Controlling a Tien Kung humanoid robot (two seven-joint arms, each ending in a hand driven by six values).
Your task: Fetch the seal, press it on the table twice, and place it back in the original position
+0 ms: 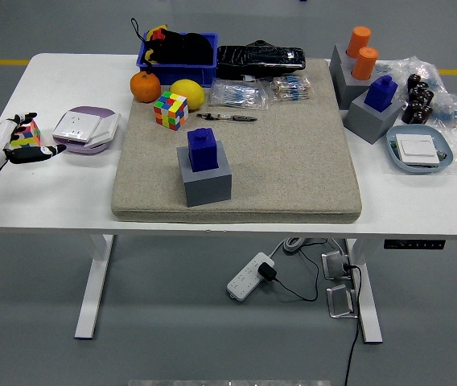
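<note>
From my console I see one white desk (pixel 51 201) filling the view, with one beige felt mat (pixel 293 161) lying over its middle. On the mat, toward 7 o'clock from its centre, stands one gray block (pixel 206 181) with a blue seal (pixel 203 148) seated upright in its top; nothing touches it. A second gray block (pixel 367 119) with a second blue seal (pixel 381 91) sits off the mat at 2 o'clock, and just behind it a third gray block (pixel 343 74) carries two orange cylinders (pixel 363 52).

At 12 o'clock I count one blue bin (pixel 176 58) with dark things in it and one black pouch (pixel 259 58) beside it. Two clear bags (pixel 261 92) of small parts lie on the mat's far edge, and one crumpled plastic bag (pixel 438 100) with dark items lies at the right. One light-blue tray (pixel 418 153) sits at 3 o'clock.

At 9 o'clock rests one lilac and white socket box (pixel 86 129). Smaller still: one orange (pixel 145 86), one lemon (pixel 187 94), one colour cube (pixel 170 109) and one dark pen-like tool (pixel 227 117).

My left hand (pixel 26 138) is at the desk's left edge, well apart from both seals, fingers spread open by a second, smaller colour cube (pixel 26 133). I see just the fingertips of my right hand, at the bottom right corner.
</note>
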